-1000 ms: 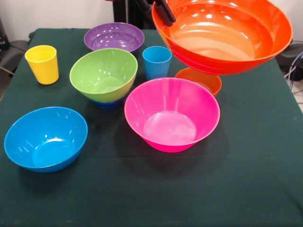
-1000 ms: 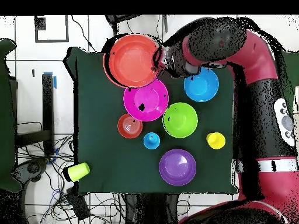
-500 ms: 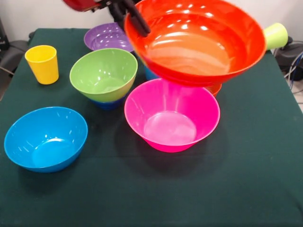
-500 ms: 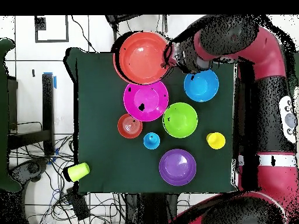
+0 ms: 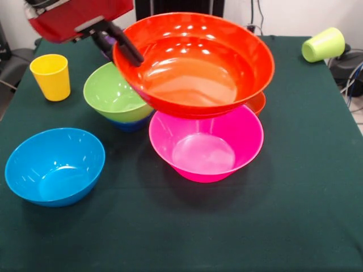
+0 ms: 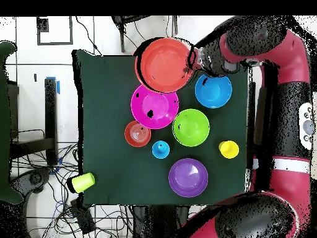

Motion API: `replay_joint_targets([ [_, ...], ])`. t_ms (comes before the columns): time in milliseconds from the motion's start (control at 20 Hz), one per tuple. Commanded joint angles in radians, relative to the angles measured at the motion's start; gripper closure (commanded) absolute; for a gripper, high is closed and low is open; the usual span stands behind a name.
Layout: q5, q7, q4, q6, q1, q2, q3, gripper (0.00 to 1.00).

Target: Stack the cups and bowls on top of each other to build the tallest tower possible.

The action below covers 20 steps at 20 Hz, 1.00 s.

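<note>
dark green table [image 5: 295,226] carries everything. red and black arm [image 6: 291,99] reaches in w/ the gripper [image 5: 126,52] clamped on the rim of the big orange-red bowl [image 5: 195,62], one black finger showing inside the rim. that bowl is up in the air, tilted, hanging over the far part of the pink bowl [image 5: 207,144] and hiding things behind it in the front view. pink bowl sits upright on the cloth, mid-table. light blue bowl [image 5: 54,164] sits alone nr the front-left corner in the front view, well apart from the pink one. lime green bowl [image 5: 113,90] is nested on a small dark blue bowl [image 5: 129,124], only a blue sliver showing under it: that's the tower so far. purple bowl [image 6: 187,176] shows clearly only from overhead. small orange bowl [image 6: 137,133] is just beside the pink bowl. yellow cup [image 5: 51,76] stands upright nr the table edge. light blue cup [image 6: 160,149] upright btwn orange and green bowls. lime green cup [image 5: 323,44] lies on its side at a table corner.
</note>
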<state>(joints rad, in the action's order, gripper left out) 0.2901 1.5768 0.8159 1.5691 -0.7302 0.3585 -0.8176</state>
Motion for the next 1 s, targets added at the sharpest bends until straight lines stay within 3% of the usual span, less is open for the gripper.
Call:
replay_joint_targets([
  [50,0.082,-0.388,-0.134,0.166,0.032,-0.025,-0.031,1.0],
  [400,0.05,-0.389,-0.089,0.173,0.007,0.008,-0.017,1.0],
  [800,0.097,-0.452,-0.214,0.289,0.019,-0.025,-0.036,1.0],
  [1000,0.112,-0.5,-0.213,0.279,0.008,-0.038,-0.032,1.0],
])
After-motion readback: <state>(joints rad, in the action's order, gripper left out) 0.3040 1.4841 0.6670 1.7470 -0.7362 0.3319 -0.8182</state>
